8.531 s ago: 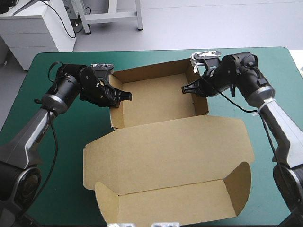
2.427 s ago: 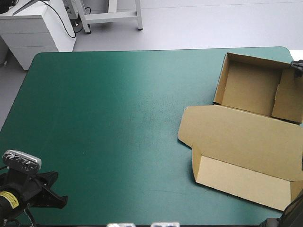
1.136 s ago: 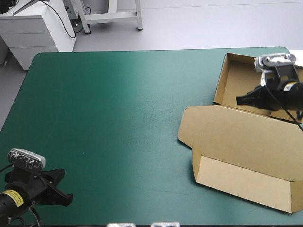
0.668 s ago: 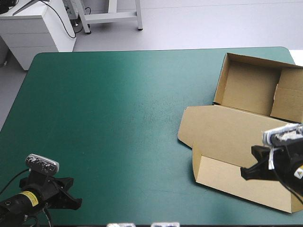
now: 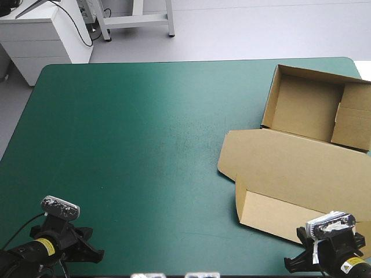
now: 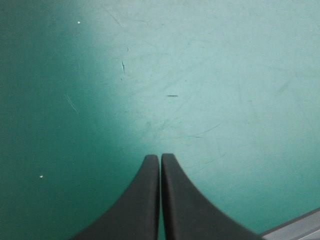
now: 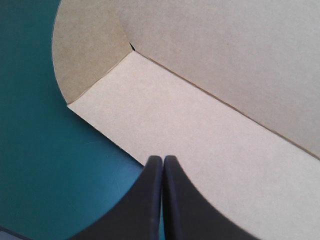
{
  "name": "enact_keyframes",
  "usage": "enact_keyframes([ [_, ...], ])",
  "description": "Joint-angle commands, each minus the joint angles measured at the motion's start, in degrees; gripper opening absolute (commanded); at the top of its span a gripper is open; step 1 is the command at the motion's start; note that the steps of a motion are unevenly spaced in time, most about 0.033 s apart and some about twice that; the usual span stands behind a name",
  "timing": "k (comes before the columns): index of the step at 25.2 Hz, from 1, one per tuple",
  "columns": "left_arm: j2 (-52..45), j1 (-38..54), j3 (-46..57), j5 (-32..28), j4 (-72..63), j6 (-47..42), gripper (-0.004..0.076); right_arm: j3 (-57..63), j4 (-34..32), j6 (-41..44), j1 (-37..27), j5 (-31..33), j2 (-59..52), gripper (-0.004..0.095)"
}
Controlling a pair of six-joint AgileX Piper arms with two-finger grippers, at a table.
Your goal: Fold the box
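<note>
Now | table: teal-green cover mostly bare | box: right side, tray walls raised and tucked at far edge, lid flat toward near edge, placement suggests folding done | right gripper: clenched, empty, over lid's front flap | left gripper: clenched, empty, near-left corner, seemingly parked clear.

My right gripper pulling back from box tray, crossing flat lid, now hanging over lid's front flap at near edge of table. My left gripper creeping rightward along near edge. Box now lying at table's right side, no longer mid-table between my grippers.
</note>
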Motion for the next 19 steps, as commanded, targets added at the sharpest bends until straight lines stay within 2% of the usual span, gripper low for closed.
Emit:
enact_keyframes([
  [1, 0.5, -0.2, -1.3, -2.7, -0.5, -0.2, -0.0008, -0.5, 1.4, -0.5, 0.1, -3.2, 0.7, -0.0014],
  [19, 0.5, -0.2, -1.3, -2.5, -0.5, -0.3, -0.0008, 0.5, 0.7, -0.4, 0.1, -3.2, 0.7, -0.0014],
])
